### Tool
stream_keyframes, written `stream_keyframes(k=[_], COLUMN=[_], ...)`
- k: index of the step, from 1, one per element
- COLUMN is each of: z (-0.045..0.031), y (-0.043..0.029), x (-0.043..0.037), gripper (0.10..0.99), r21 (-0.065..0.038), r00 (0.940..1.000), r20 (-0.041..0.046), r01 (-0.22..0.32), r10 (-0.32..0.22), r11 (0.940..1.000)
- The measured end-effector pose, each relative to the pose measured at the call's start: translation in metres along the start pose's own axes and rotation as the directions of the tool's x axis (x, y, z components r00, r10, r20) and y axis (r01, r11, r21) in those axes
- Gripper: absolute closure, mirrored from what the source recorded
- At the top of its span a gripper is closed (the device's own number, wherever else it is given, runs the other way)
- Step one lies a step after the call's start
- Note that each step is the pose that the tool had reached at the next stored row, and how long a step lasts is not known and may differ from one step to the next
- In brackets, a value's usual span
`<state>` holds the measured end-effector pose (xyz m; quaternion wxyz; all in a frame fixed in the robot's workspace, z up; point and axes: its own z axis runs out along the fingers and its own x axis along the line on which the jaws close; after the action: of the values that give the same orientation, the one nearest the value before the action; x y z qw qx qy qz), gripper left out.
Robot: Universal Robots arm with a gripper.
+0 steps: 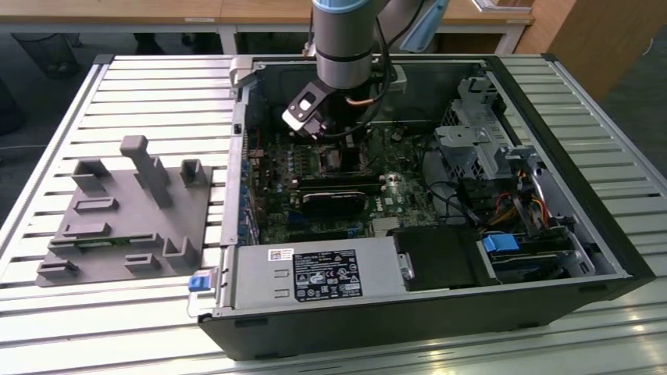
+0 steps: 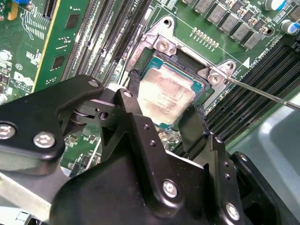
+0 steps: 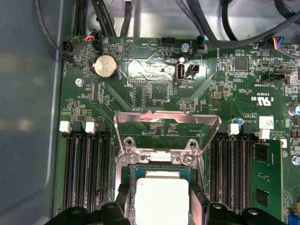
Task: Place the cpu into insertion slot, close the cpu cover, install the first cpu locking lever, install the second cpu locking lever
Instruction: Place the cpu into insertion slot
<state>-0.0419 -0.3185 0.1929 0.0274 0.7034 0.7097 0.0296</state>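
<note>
Since the table (image 1: 583, 78) carries the case (image 1: 417, 328) on its side with the open face up, your arm (image 1: 349, 39) can come straight down onto the board (image 3: 225, 93). The jaws hang low over the slot (image 2: 183, 58).

Just beyond the jaws, the cover (image 3: 166, 117) stands swung up off the slot, and the green board shows through its cut-out centre. It looks thrown back that way to leave the slot bare from above. Out to one side of the jaws, a thin lever (image 2: 267, 94) sticks out free across the memory slots. By my reading it is unlatched, which is what lets the cover stand open.

Between the jaws sits the cpu (image 2: 166, 96), grey top up. In both wrist views the jaws are open wider than two opposite edges, so I judge them not clenched on it. An edge grip keeps the top and the underside untouched. The cpu lies level within the slot's rim, either seated or very nearly so; you cannot tell from here whether it has dropped fully home. Neither the cover nor the lever is done yet.
</note>
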Motion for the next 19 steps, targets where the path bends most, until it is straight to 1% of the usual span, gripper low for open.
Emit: stream_keyframes(k=[10, 14, 19], z=[0.0004, -0.0027, -0.0084], y=[0.0, 0.0002, 0.0008], x=[0.0014, 0.0015, 0.0015], gripper=[0.475, 0.475, 0.475], r21=[0.0, 0.0, 0.002], r00=[1.0, 1.0, 1.0], r20=[0.0, 0.0, 0.0], r01=[0.0, -0.001, -0.001], r10=[0.0, 0.001, 0.001], r11=[1.0, 1.0, 1.0])
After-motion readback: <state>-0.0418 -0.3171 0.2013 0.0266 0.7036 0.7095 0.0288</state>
